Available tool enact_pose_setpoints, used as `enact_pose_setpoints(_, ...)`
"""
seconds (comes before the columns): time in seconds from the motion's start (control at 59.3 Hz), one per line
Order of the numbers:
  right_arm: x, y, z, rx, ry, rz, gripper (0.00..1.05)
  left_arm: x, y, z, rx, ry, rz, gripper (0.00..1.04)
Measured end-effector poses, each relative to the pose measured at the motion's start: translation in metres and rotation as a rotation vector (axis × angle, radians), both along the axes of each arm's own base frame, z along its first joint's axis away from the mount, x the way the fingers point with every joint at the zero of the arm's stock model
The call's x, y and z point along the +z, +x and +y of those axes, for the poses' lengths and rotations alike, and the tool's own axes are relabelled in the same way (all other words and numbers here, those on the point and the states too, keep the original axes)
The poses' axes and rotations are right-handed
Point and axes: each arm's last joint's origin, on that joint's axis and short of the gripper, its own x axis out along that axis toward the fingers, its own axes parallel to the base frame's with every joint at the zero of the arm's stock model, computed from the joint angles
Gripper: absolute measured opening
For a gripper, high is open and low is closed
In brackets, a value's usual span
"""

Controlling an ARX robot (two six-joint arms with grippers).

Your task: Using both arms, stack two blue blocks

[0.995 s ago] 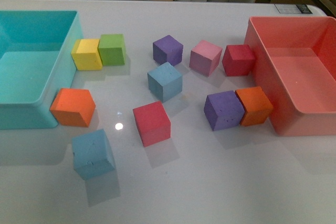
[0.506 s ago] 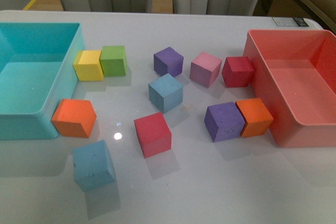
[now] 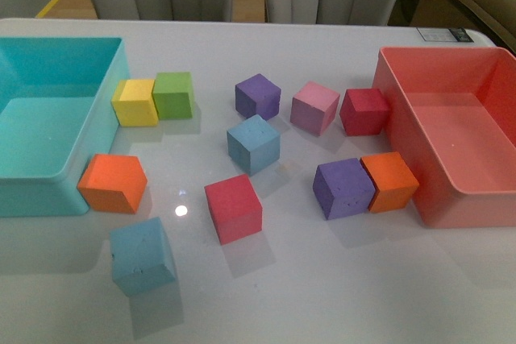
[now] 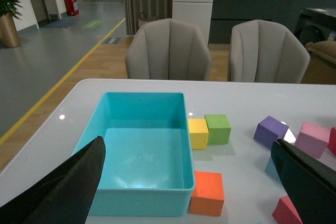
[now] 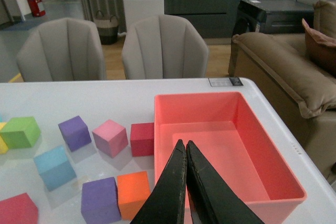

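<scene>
Two sky-blue blocks lie apart on the white table. One blue block sits mid-table. It also shows in the right wrist view and as a sliver behind a finger in the left wrist view. The other blue block lies near the front left. Neither arm shows in the front view. My left gripper is open and empty, above the table near the turquoise bin. My right gripper is shut and empty, above the near-left wall of the coral bin.
A turquoise bin stands at the left and a coral bin at the right. Yellow, green, orange, red, purple and pink cubes lie scattered around the blue ones.
The front view has shifted a little, so the whole scene sits slightly lower in the picture. No cube has moved on the table.
</scene>
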Motion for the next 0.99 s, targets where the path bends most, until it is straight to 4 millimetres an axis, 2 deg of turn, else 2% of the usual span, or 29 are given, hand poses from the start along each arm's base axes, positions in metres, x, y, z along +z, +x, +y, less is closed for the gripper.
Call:
enact_pose_setpoints(0.59, 0.0, -0.015, 0.0, 0.0, 0.0, -0.003, 0.02, 0.0, 0.0, 0.0, 0.0, 0.0, 0.0, 0.96)
enact_pose_setpoints(0.725, -0.003, -0.025, 0.0, 0.001, 0.0, 0.005, 0.02, 0.0, 0.0, 0.0, 0.0, 0.0, 0.0, 0.96)
enact_pose_setpoints(0.961, -0.003, -0.026, 0.0, 0.001, 0.0, 0.002, 0.02, 0.0, 0.0, 0.0, 0.0, 0.0, 0.0, 0.96)
enact_pose_setpoints(0.995, -0.003, -0.026, 0.0, 0.001, 0.0, 0.002, 0.07, 0.0, 0.0, 0.0, 0.0, 0.0, 0.0, 0.96)
